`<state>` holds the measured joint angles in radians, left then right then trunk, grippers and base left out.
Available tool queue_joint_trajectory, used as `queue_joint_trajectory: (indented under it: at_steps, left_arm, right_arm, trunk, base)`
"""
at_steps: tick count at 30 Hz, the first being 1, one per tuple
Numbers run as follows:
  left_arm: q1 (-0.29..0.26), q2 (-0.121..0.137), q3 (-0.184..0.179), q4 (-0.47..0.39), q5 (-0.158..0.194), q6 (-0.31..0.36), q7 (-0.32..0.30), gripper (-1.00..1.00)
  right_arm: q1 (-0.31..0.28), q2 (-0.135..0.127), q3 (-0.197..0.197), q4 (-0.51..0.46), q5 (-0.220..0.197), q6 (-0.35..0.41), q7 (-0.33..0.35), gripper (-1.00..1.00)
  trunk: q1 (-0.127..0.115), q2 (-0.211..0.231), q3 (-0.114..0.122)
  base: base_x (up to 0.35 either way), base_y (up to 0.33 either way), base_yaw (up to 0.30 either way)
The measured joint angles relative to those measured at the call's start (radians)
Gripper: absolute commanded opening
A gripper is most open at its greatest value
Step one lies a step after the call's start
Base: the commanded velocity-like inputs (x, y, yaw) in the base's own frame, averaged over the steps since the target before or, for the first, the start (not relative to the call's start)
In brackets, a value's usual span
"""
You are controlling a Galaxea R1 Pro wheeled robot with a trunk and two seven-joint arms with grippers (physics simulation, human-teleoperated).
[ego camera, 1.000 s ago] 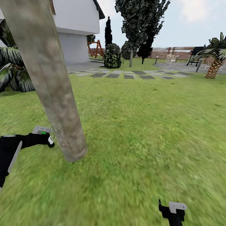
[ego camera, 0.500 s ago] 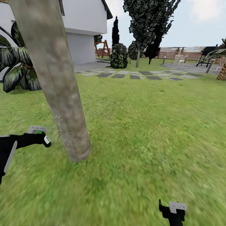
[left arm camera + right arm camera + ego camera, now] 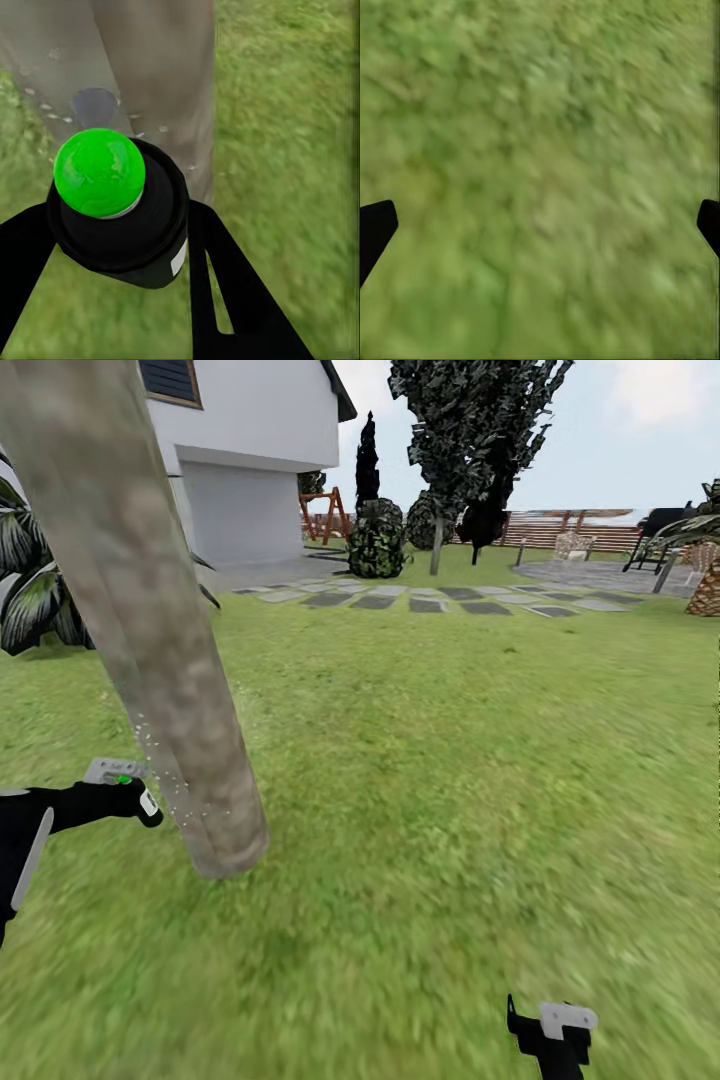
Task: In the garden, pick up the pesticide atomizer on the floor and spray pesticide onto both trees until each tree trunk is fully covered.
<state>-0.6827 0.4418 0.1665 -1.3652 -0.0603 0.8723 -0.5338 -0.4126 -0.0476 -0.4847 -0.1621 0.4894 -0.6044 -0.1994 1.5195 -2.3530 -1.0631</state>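
The tree trunk [image 3: 150, 650] rises at the left of the lawn [image 3: 450, 760], a thick, smooth column mottled grey and tan, leaning toward the far left as it climbs. Its foot meets the grass in the near left part of the scene. Fine pale droplets [image 3: 160, 760] speckle the air and bark along its lower left side.

The pesticide atomizer [image 3: 120, 217] is a black canister with a round bright green cap, gripped between the two black fingers of the left tool [image 3: 135, 800]. It sits just left of the trunk's base, apart from the bark, pointing toward it.
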Motion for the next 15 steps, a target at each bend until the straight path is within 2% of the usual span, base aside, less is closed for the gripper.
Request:
queue_joint_trajectory:
  at_steps: [4, 11, 15]
  left_arm:
    - [0.001, 0.000, -0.001, 0.000, 0.000, 0.001, 0.000, -1.00]
    - [0.002, 0.000, 0.000, 0.000, 0.000, 0.001, 0.000, -1.00]
    - [0.002, 0.000, -0.002, 0.001, -0.001, 0.002, 0.004, -1.00]
  right_arm:
    - [0.000, 0.001, 0.000, 0.000, 0.000, 0.000, 0.000, 1.00]
    - [0.000, 0.003, 0.000, 0.000, 0.000, 0.000, 0.000, 1.00]
    - [0.000, 0.003, 0.000, 0.000, 0.000, 0.000, 0.000, 1.00]
  trunk:
    - [0.000, 0.000, 0.000]
    - [0.000, 0.000, 0.000]
    - [0.000, 0.000, 0.000]
  base:
    - [0.000, -0.273, 0.082]
    - [0.007, -0.274, 0.268]
    - [0.160, -0.240, 0.235]
